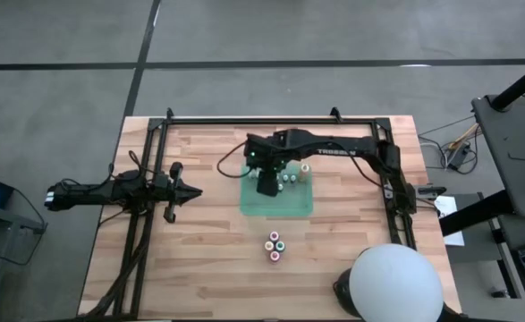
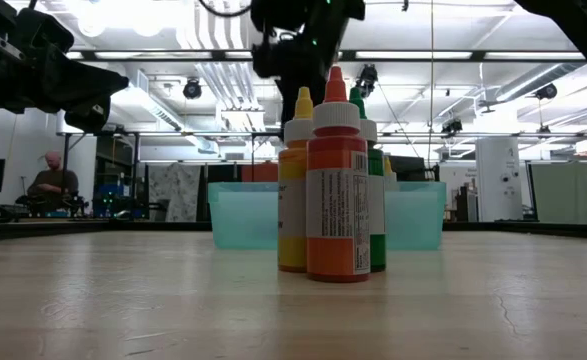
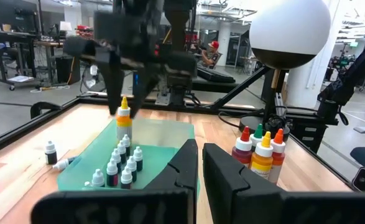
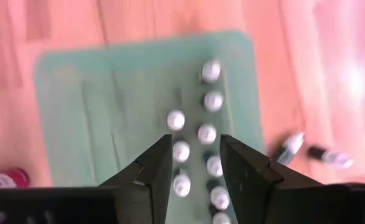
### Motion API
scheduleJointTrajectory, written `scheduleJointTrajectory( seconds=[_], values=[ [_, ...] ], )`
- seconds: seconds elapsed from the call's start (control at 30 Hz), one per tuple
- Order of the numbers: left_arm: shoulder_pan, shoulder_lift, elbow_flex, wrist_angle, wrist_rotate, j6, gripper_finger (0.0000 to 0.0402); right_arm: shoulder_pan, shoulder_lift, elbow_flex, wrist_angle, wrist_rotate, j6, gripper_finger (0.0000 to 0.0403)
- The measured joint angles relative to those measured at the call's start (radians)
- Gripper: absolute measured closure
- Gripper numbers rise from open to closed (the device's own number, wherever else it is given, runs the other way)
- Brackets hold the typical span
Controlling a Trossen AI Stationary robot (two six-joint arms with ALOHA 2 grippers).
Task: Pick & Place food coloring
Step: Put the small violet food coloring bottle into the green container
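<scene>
Several tiny pale-capped food coloring bottles (image 4: 206,133) stand on their bases in the green tray (image 1: 284,204), also seen in the left wrist view (image 3: 123,163). A taller yellow dropper bottle (image 3: 124,122) stands at the tray's right part. One tiny bottle stands and one lies on the wood beyond the tray's far edge. My right gripper (image 4: 196,147) is open, pointing down over the tiny bottles, clear of them; it also shows in the high view (image 1: 266,185). My left gripper (image 1: 189,190) is shut and empty at the table's left.
Four larger squeeze bottles, red, orange, yellow and green (image 2: 336,190), stand in a cluster near the table's front (image 1: 275,246). A white globe (image 1: 396,282) sits at the front right corner. A black frame (image 1: 271,118) runs along the table's edges. People sit in the room behind.
</scene>
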Motion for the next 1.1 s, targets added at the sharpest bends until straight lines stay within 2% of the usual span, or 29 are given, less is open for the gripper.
scheduleJointTrajectory(
  seconds=[0.17,0.4,0.8,1.1],
  values=[
    [0.0,0.0,0.0,0.0,0.0,0.0,0.0401,-0.029,0.0,0.033,-0.006,-0.001,0.056,0.0276],
    [0.0,0.0,0.0,0.0,0.0,0.0,0.0401,-0.089,0.0,-0.001,-0.011,0.0,0.164,0.027],
    [0.0,0.0,0.0,0.0,0.0,0.0,0.0401,-0.234,0.0,-0.041,-0.026,-0.002,0.489,0.0268],
    [0.0,0.0,0.0,0.0,0.0,0.0,0.0401,-0.31,0.0,-0.05,-0.034,-0.002,0.531,0.0257]
  ],
)
